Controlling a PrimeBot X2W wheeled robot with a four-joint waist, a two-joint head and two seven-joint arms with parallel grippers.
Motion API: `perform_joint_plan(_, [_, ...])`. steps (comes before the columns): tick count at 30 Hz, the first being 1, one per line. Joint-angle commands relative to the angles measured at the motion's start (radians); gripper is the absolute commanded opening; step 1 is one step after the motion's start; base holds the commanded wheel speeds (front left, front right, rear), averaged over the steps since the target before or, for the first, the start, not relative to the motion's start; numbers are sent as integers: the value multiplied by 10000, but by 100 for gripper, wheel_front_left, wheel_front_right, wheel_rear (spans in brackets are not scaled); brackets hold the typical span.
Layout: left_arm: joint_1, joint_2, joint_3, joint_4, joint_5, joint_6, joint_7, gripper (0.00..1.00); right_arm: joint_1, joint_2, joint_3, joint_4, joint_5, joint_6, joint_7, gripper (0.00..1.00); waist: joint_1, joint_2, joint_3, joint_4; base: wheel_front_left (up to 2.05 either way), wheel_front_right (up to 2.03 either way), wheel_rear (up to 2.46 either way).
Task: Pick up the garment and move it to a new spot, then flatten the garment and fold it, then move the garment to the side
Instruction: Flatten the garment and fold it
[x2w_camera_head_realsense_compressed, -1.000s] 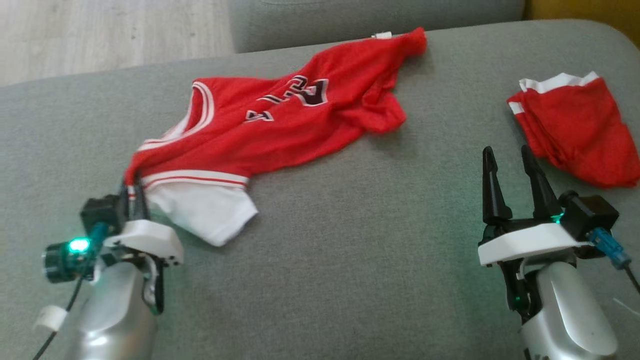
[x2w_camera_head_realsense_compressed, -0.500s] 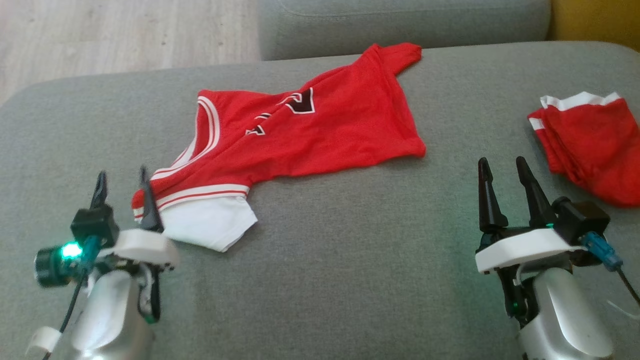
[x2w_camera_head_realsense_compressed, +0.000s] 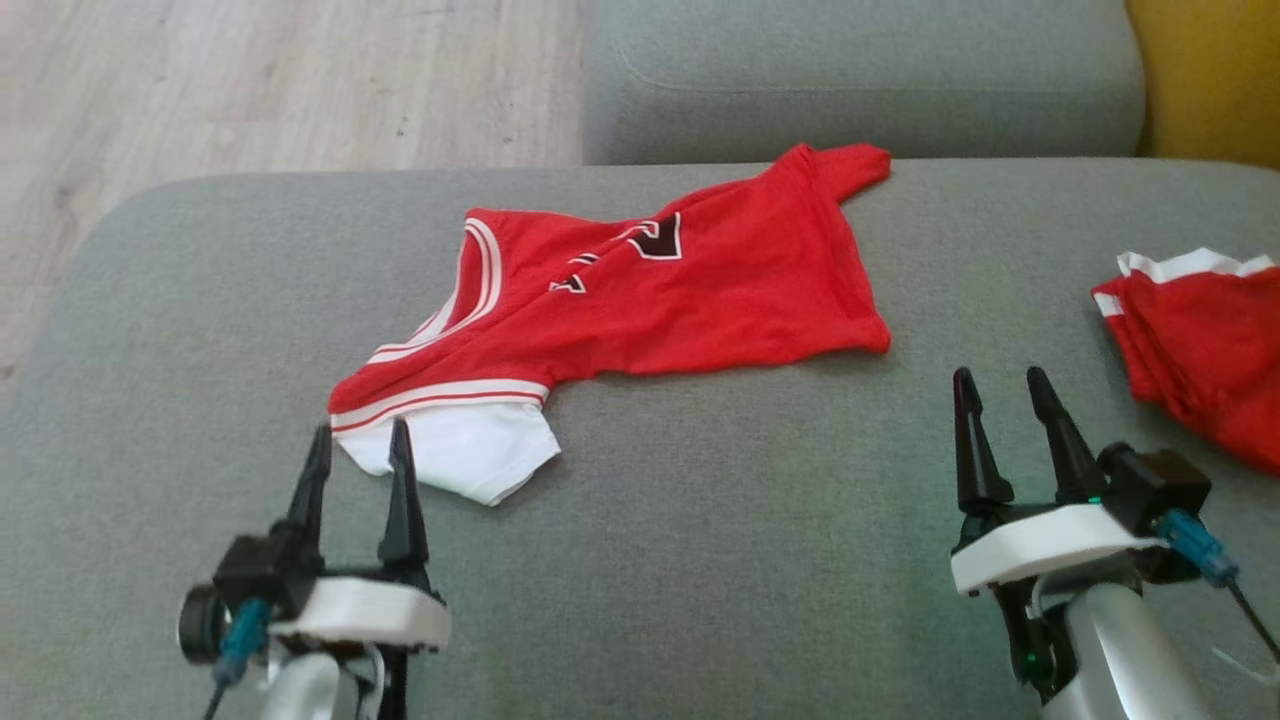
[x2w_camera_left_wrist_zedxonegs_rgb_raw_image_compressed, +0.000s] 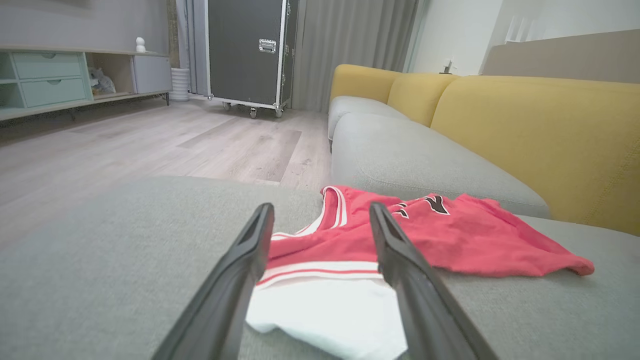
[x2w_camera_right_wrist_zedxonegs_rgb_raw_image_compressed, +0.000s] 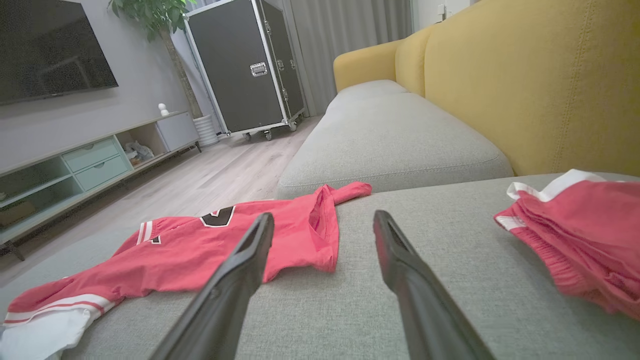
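Note:
The garment (x2w_camera_head_realsense_compressed: 700, 290) is a red jersey with white trim, black lettering and a white sleeve (x2w_camera_head_realsense_compressed: 470, 455). It lies spread and slightly creased across the grey sofa cushion (x2w_camera_head_realsense_compressed: 700, 560). My left gripper (x2w_camera_head_realsense_compressed: 360, 438) is open just in front of the white sleeve, with nothing between its fingers. In the left wrist view the garment (x2w_camera_left_wrist_zedxonegs_rgb_raw_image_compressed: 450, 235) lies just past the open left gripper (x2w_camera_left_wrist_zedxonegs_rgb_raw_image_compressed: 321, 209). My right gripper (x2w_camera_head_realsense_compressed: 998, 382) stands open over bare cushion, to the right of the garment's hem. The right wrist view has the garment (x2w_camera_right_wrist_zedxonegs_rgb_raw_image_compressed: 200, 250) ahead and to the left of the right gripper (x2w_camera_right_wrist_zedxonegs_rgb_raw_image_compressed: 322, 216).
A second red piece with a white band (x2w_camera_head_realsense_compressed: 1200, 350) lies folded at the cushion's right edge, close to my right gripper. A yellow backrest (x2w_camera_right_wrist_zedxonegs_rgb_raw_image_compressed: 525, 75) runs along the right. Wooden floor (x2w_camera_head_realsense_compressed: 250, 80) lies beyond the cushion's left edge.
My left gripper has opened, let go of the garment's sleeve end, and drawn back toward me. The garment has settled flatter on the cushion. The head camera has also shifted.

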Motion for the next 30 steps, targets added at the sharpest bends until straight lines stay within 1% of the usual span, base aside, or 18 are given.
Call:
perform_joint_plan(1, [-191,45,224,-433,-104,19,-95,100,-254,41,256,-288,65,35,-109,100,2,0,-77,109,0,0,0])
perform_joint_plan(9, [-254,-26,-30,-501,-75,40,-95,100,-565,41,103,-204,-178,35,-109,100,2,0,181,467,0,0,0])
perform_joint_plan(14, [-515,-38,-116,-416,-83,5,-95,100,-1447,41,3,740,-506,35,127,100,2,0,575,771,0,0,0])
perform_joint_plan(17, [-630,-43,-260,-308,-109,-24,-95,100,-2153,41,-33,1575,-448,35,419,100,2,0,785,982,0,0,0])
perform_joint_plan(21, [-778,-46,-526,-224,-290,-6,-95,100,-3168,41,-488,3052,-393,35,891,100,2,0,1015,1259,0,0,0])
perform_joint_plan(26, [-968,-47,-843,-170,-409,57,-95,100,-4217,41,-1615,5066,-950,35,1275,100,2,0,1204,1593,0,0,0])
perform_joint_plan(30, [-1067,-48,-991,-179,-461,103,-95,100,-4816,41,-2507,6308,-1372,35,1157,100,2,0,1315,1761,0,0,0])
